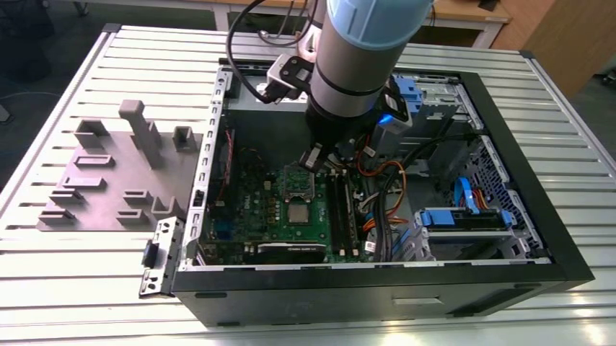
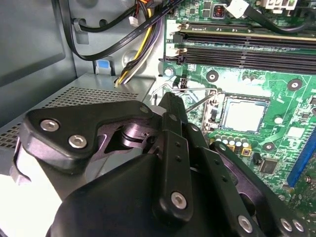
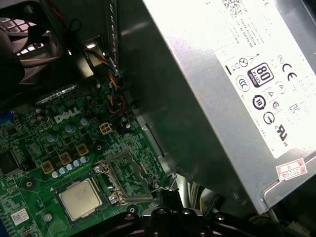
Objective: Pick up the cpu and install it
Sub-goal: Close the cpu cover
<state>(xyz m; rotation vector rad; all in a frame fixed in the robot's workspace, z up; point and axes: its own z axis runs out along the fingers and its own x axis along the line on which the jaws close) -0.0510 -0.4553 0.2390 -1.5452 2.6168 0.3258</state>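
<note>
Install step near done: cpu [image 3: 80,198] already seated in motherboard [image 3: 44,148] socket, frame [image 3: 126,177] open. Pincer [image 2: 170,106] just beside, gripper shut. Retention frame probably needs closing.

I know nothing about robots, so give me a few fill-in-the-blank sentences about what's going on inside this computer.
1. The cpu lies flat in its socket on the ____ motherboard.
2. The metal socket frame beside the chip is swung ____.
3. In the exterior view, the arm reaches down into an open black computer ____.
4. On the exterior view's left, a ____ plastic tray rests on the table.

Missing words: green; open; case; grey
</note>
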